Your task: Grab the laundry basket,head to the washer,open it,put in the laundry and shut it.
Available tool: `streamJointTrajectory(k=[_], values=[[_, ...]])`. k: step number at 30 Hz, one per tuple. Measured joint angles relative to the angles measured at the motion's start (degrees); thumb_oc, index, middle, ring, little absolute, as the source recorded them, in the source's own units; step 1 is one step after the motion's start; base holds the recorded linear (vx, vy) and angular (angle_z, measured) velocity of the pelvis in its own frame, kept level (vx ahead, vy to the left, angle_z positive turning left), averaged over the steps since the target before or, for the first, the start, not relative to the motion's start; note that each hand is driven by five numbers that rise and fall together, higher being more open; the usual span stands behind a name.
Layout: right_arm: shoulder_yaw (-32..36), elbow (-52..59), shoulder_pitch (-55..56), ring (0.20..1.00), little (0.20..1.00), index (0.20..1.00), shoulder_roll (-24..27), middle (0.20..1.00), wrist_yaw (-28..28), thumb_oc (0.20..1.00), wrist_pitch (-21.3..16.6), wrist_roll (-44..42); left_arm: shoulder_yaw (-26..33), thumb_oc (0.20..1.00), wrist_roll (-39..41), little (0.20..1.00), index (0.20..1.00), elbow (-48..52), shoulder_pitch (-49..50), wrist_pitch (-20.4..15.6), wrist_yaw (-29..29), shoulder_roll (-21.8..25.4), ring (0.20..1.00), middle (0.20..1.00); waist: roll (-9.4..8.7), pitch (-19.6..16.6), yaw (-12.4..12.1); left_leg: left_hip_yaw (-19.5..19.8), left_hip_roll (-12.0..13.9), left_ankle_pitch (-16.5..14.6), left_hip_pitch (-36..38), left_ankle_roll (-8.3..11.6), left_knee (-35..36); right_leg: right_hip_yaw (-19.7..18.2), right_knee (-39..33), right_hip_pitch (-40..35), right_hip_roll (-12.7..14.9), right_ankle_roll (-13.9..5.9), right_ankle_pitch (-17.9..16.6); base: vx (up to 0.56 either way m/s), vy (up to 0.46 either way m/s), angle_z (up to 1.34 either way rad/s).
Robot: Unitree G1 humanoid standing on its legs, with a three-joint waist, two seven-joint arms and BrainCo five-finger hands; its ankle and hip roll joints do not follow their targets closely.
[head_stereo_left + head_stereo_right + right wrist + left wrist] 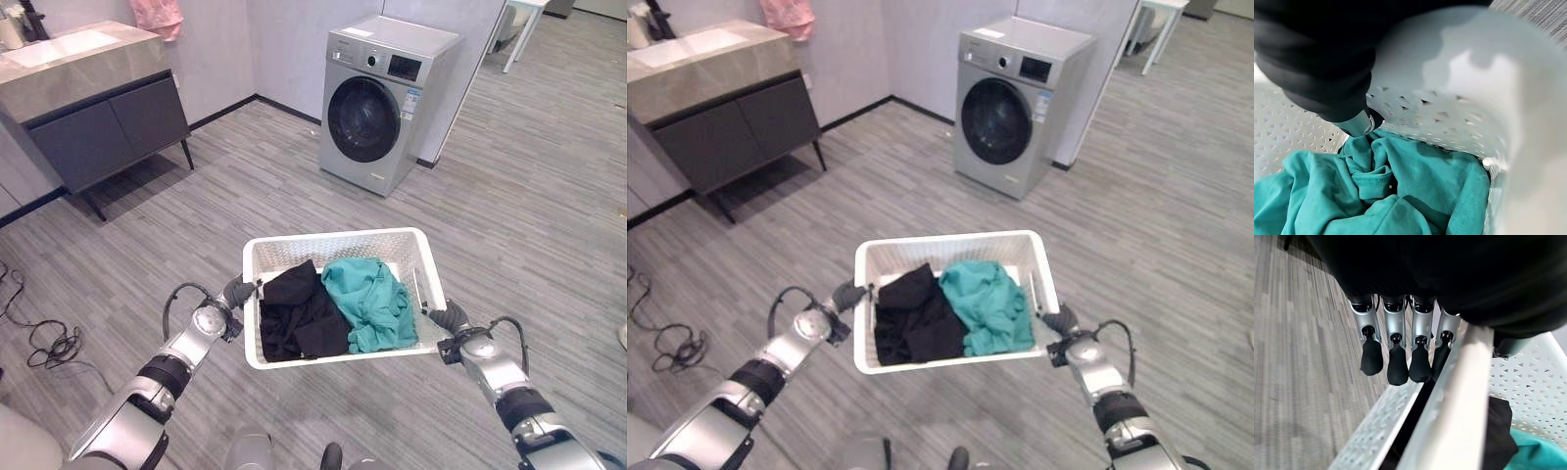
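A white laundry basket (333,238) hangs in the air in front of me, carried between both hands. Inside it lie a black garment (299,313) on the left and a teal garment (370,302) on the right. My left hand (238,291) grips the left rim: its fingers (1397,367) run down the outside of the rim (1459,401), with the thumb inside. My right hand (446,315) holds the right rim, its thumb (1359,122) inside above the teal garment (1376,191). The silver washer (385,98) stands ahead against the wall, its round door (363,119) closed.
A dark vanity cabinet (98,108) with a sink top stands at the left wall, with a pink towel (157,15) hanging behind it. White table legs (524,20) show at the far right. Grey plank floor stretches between me and the washer.
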State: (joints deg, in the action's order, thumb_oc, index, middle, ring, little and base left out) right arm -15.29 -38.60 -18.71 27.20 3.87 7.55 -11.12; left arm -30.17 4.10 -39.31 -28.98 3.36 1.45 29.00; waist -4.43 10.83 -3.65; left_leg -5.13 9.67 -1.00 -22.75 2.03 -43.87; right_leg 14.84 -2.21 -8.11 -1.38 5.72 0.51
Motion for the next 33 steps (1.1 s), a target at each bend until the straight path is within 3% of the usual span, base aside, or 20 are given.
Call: streamJointTrajectory(k=[1, 2, 3, 5, 6, 7, 9, 11, 13, 14, 16, 17, 18, 20, 23, 25, 26, 27, 29, 33], values=[[-0.1, 0.0, 0.0, 0.2, 0.2, 0.2, -0.1, 0.2, 0.0, 0.2, 0.0, 0.0, -0.7, 0.2, 0.1, 0.2, 0.2, -0.1, 0.0, 0.0, -0.1, 0.6, 0.2, 0.2, 0.4, 0.1, -0.4, 0.4, -0.4, 0.3, -1.3, 0.78, 5.9, -1.0, -1.3, -1.5, -0.5, -0.36, 1.1, 0.52, 0.203, -0.51], [-0.2, 0.0, -0.2, 0.2, 0.2, 0.2, -0.2, 0.2, 0.0, 0.2, 0.0, 0.0, -0.5, 0.2, 0.2, 0.2, 0.2, -0.3, -0.1, 0.0, 0.0, 0.5, 0.2, 0.2, 1.32, 0.5, -1.2, 0.6, -0.4, 1.1, 0.5, 1.38, 21.3, -1.4, -2.0, -2.6, -1.0, -0.95, 0.9, 0.14, 0.049, -0.63], [-0.4, 0.0, -0.3, 0.2, 0.2, 0.2, -0.1, 0.2, 0.0, 0.2, 0.0, 0.0, -0.4, 0.2, 0.4, 0.2, 0.2, -0.2, -0.1, 0.0, 0.0, 0.6, 0.2, 0.2, 2.33, 0.8, -2.4, 1.2, -0.1, 2.2, 0.9, 2.25, 29.9, -2.3, -2.0, -3.5, -1.7, -1.1, 1.2, 0.45, 0.139, -0.6], [-1.7, -0.2, 0.1, 0.2, 0.2, 0.2, -0.3, 0.2, 0.0, 0.2, 0.0, 0.0, -0.5, 0.2, 0.5, 0.2, 0.2, -0.4, 0.0, 0.2, 0.0, 0.9, 0.2, 0.2, 2.84, 0.9, -2.4, 1.4, -0.5, 3.5, 0.8, 2.99, 35.8, -2.4, -2.7, -5.9, -1.9, -2.2, 2.1, 0.53, 0.142, -0.43], [-2.8, -0.8, 0.1, 0.2, 0.2, 0.2, -0.9, 0.2, 0.2, 0.2, 0.0, -0.2, -1.4, 0.2, 0.5, 0.2, 0.2, -2.8, -1.2, -0.4, -0.1, 1.3, 0.2, 0.2, 1.94, 0.3, -2.8, -0.4, -1.2, 3.9, 2.0, 3.7, 43.3, -1.7, -2.7, -7.7, -0.9, -3.41, 6.0, 0.45, 0.126, -0.29], [-2.8, -0.8, 0.0, 0.2, 0.2, 0.2, -1.0, 0.2, 0.4, 0.2, 0.0, -0.3, -1.7, 0.2, 0.5, 0.2, 0.2, -3.1, -1.6, -0.2, -0.1, 1.2, 0.2, 0.2, 2.03, 0.6, -2.7, -0.4, -1.2, 3.9, 2.8, 3.34, 45.8, -1.9, -2.6, -8.8, -0.9, -3.91, 6.3, 0.47, 0.162, -0.27], [-2.8, -1.2, -0.1, 0.2, 0.2, 0.2, -1.0, 0.2, 0.7, 0.2, 0.0, -0.4, -2.0, 0.2, 0.5, 0.2, 0.2, -2.9, -1.7, -0.2, -0.1, 1.2, 0.2, 0.2, 1.78, 0.7, -3.9, -0.5, -1.7, 3.4, 5.1, 2.67, 46.5, -3.6, -2.7, -11.8, 0.3, -6.19, 9.1, 0.49, 0.221, -0.37], [-2.7, -1.8, -0.7, 0.2, 0.2, 0.2, -2.3, 0.2, 0.9, 0.2, 0.0, -0.4, -2.0, 0.2, 0.6, 0.2, 0.2, -2.8, -2.0, -0.2, 0.1, 2.1, 0.2, 0.2, 0.18, 1.2, -5.4, -0.8, -2.9, 9.2, 7.8, 0.47, 45.1, -5.3, -0.3, -13.3, 2.8, -7.83, 11.1, 0.45, 0.217, -0.65], [-2.7, -2.3, -1.2, 0.2, 0.2, 0.2, -3.4, 0.2, 0.9, 0.2, -0.1, -0.4, -3.0, 0.2, 1.1, 0.2, 0.2, -2.9, -2.4, -0.1, 0.0, 3.8, 0.2, 0.2, -0.05, 1.0, -7.1, -1.6, -3.7, 10.6, 9.2, -1.36, 39.3, -4.5, 12.5, -10.2, 5.9, -9.72, 11.2, 0.44, 0.275, -0.67], [-2.2, -2.5, -1.1, 0.2, 0.2, 0.2, -4.4, 0.2, 1.1, 0.2, -0.2, -0.4, -3.2, 0.2, 1.8, 0.2, 0.2, -2.8, -2.8, -0.2, 0.0, 4.5, 0.2, 0.2, -0.82, 1.0, -7.2, -2.6, -5.2, 9.9, 10.9, -3.83, 38.1, -4.5, 19.4, -7.9, 7.8, -11.55, 10.9, 0.37, 0.286, -0.22], [-1.7, -2.7, -1.4, 0.2, 0.2, 0.2, -4.9, 0.2, 1.2, 0.2, -0.2, -0.5, -3.4, 0.2, 2.3, 0.2, 0.2, -2.7, -3.7, -0.2, 0.4, 4.6, 0.2, 0.2, -1.66, 0.6, -6.2, -3.2, -7.6, 7.5, 13.2, -5.42, 38.3, -5.7, 31.8, -3.2, 11.0, -14.78, 5.9, 0.25, 0.221, 0.09], [-1.2, -2.8, -1.6, 0.2, 0.2, 0.2, -4.9, 0.2, 1.2, 0.2, -0.3, -0.5, -3.9, 0.2, 2.3, 0.2, 0.2, -2.6, -4.6, -0.2, 0.5, 4.7, 0.2, 0.2, -1.49, 0.7, -5.9, -3.2, -8.7, 6.4, 14.6, -6.4, 38.6, -7.0, 41.4, 1.4, 12.8, -18.12, 0.6, 0.31, 0.245, 0.42], [0.4, -2.8, -1.9, 0.2, 0.2, 0.2, -5.2, 0.2, 1.2, 0.2, -0.4, -0.6, -4.0, 0.2, 2.3, 0.2, 0.2, -1.7, -6.1, -0.3, 0.8, 4.9, 0.2, 0.2, -1.28, 0.7, -4.9, -3.1, -9.8, 6.3, 15.7, -6.51, 38.4, -6.4, 51.4, 7.9, 13.3, -19.59, 0.2, 0.34, 0.218, 0.39], [0.5, -2.7, -3.4, 0.2, 0.2, 0.2, -5.2, 0.2, 1.2, 0.2, -0.6, -0.6, -3.9, 0.2, 2.3, 0.2, 0.2, -2.7, -6.7, -0.6, 1.4, 5.1, 0.2, 0.2, -0.53, 1.1, -5.3, -3.9, -10.3, 2.9, 18.2, -9.23, 38.1, -4.4, 54.6, 14.3, 14.6, -18.7, 1.4, 0.41, 0.191, -0.02], [1.6, -2.2, -2.4, 0.2, 0.2, 0.2, -3.0, 0.2, 1.1, 0.2, -1.2, -0.5, -4.6, 0.2, 2.2, 0.2, 0.2, -2.8, -6.7, -1.0, 1.8, 3.0, 0.2, 0.2, 4.69, 2.7, -3.1, -1.5, -10.9, 1.8, 24.4, -9.41, 41.0, 0.0, 43.1, 19.1, 13.2, -13.67, 7.4, 0.35, -0.015, 0.33], [3.0, -0.4, 0.1, 0.2, 0.2, 0.2, -2.6, 0.2, 1.0, 0.2, -1.3, -0.5, -4.8, 0.2, 2.1, 0.2, 0.2, -1.6, -6.9, -1.0, 1.7, 2.4, 0.2, 0.2, 4.53, 2.5, -0.3, 2.2, -12.2, 0.8, 25.0, -7.98, 40.8, 3.0, 30.9, 19.8, 13.5, -12.11, 7.9, 0.48, -0.128, 1.05], [3.6, 2.0, 1.8, 0.2, 0.2, 0.2, -1.7, 0.2, 1.1, 0.2, -1.6, -0.5, -4.7, 0.2, 1.9, 0.2, 0.2, -2.2, -6.8, -1.7, 1.7, 2.0, 0.2, 0.2, 4.04, 2.2, 0.3, 4.0, -13.8, -1.3, 25.8, -5.63, 41.2, 2.5, 20.9, 22.4, 14.5, -11.95, 4.4, 0.6, -0.183, 0.96], [4.6, 2.9, 2.8, 0.2, 0.2, 0.2, -1.6, 0.2, 1.0, 0.2, -2.1, -0.5, -4.8, 0.2, 1.5, 0.2, 0.2, -3.0, -6.6, -1.7, 1.4, 1.7, 0.2, 0.2, 3.98, 2.2, 1.3, 5.3, -14.6, -2.1, 26.4, -5.06, 41.3, 1.0, 14.1, 22.5, 15.1, -12.66, 1.6, 0.48, -0.147, 0.79], [5.1, 3.0, 4.9, 0.2, 0.2, 0.2, -1.8, 0.2, 1.1, 0.2, -2.5, -0.4, -4.7, 0.2, 0.1, 0.2, 0.2, -3.5, -5.4, -1.9, 1.0, 0.1, 0.2, 0.2, 4.14, 1.8, 1.8, 6.3, -15.7, -3.6, 29.2, -6.46, 41.3, -0.3, 4.1, 22.7, 17.7, -13.35, -5.1, 0.37, -0.121, 0.54], [5.0, 2.6, 6.3, 0.2, 0.2, 0.2, -2.0, 0.2, 1.0, 0.2, -2.5, -0.3, -4.7, 0.2, -0.8, 0.2, 0.2, -3.4, -2.8, -1.9, 0.9, -0.3, 0.2, 0.2, 4.7, 1.3, 3.0, 4.6, -14.6, -6.2, 34.0, -4.87, 41.0, 2.3, 1.4, 23.0, 19.4, -11.92, -9.6, 0.47, -0.141, 0.37]])
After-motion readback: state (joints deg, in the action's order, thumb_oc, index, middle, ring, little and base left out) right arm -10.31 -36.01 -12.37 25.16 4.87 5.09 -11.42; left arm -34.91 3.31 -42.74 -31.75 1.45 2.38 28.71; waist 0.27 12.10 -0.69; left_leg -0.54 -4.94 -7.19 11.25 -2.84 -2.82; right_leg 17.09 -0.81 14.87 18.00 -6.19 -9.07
